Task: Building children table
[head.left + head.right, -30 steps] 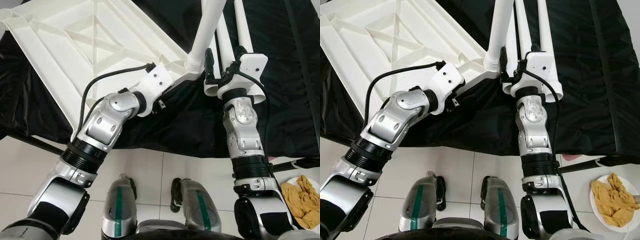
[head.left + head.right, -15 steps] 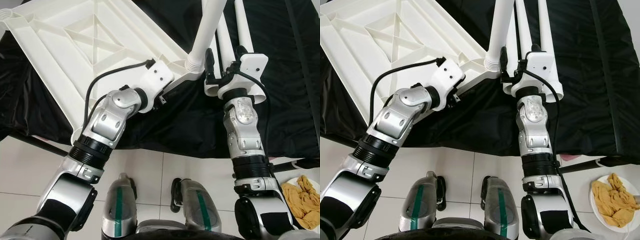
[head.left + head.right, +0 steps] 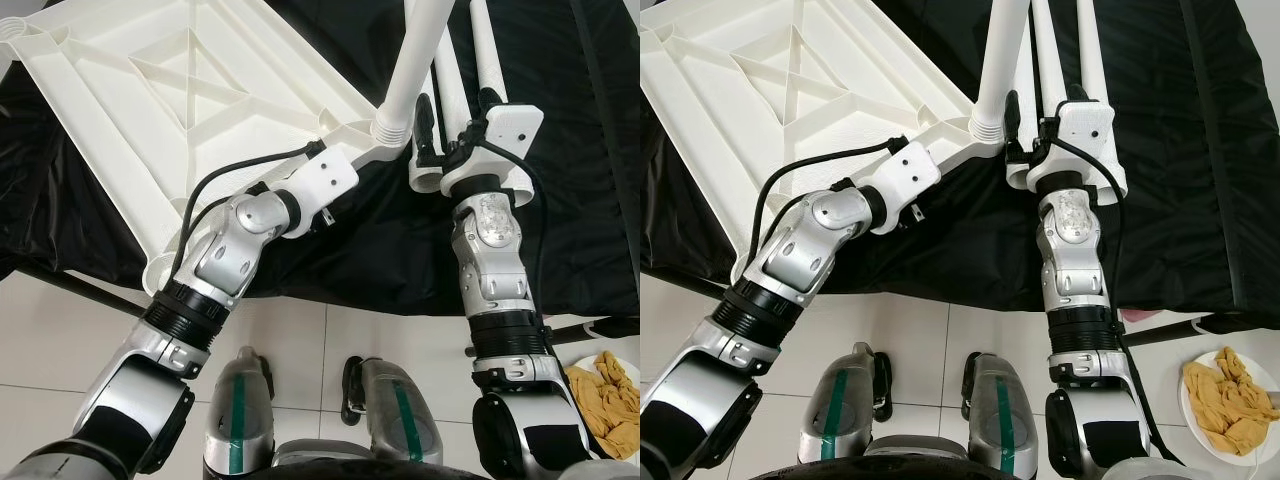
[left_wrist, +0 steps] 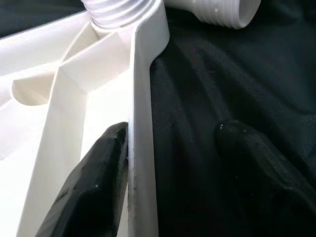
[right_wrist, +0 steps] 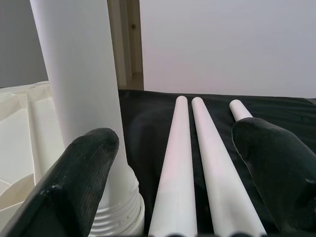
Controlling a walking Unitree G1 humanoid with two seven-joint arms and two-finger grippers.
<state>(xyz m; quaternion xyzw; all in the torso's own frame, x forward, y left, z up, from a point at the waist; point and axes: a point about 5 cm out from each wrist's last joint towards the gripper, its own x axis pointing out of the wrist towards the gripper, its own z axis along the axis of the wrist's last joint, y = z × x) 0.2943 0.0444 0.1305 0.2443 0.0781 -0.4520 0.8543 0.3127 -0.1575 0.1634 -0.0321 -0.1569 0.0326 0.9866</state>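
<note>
Left hand (image 4: pixel 170 163) straddles tabletop (image 4: pixel 140 98) rim, fingers apart.

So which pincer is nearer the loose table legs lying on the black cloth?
Right. The right pincer hovers open over the loose legs; the left pincer straddles the tabletop rim.

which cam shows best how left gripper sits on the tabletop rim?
Left wrist view: one finger touches the inside of the tabletop rim, the other stands apart over black cloth. In the eye views the wrist housing covers the fingers.
</note>
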